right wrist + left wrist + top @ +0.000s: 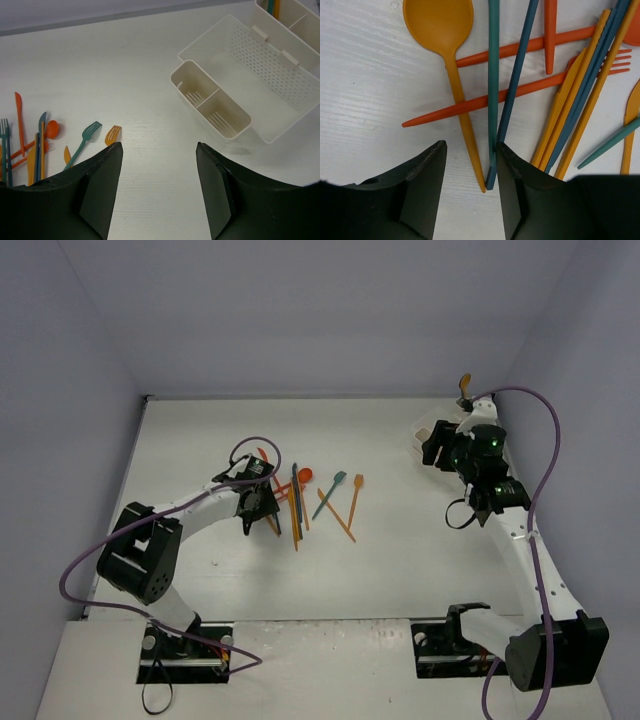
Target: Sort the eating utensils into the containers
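Left gripper is standing partly spread, straddling the handle end of the orange spoon. A teal handle is lying against its right finger. The utensil pile is sitting centre-left, with the containers far right, near the spread, empty right gripper. Risk: pinching both handles together and dragging the crossed pile.

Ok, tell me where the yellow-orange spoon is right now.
In the left wrist view the yellow-orange spoon lies on the left of the pile, bowl away from the left claw, its handle end between the jaws, a teal handle right of it.
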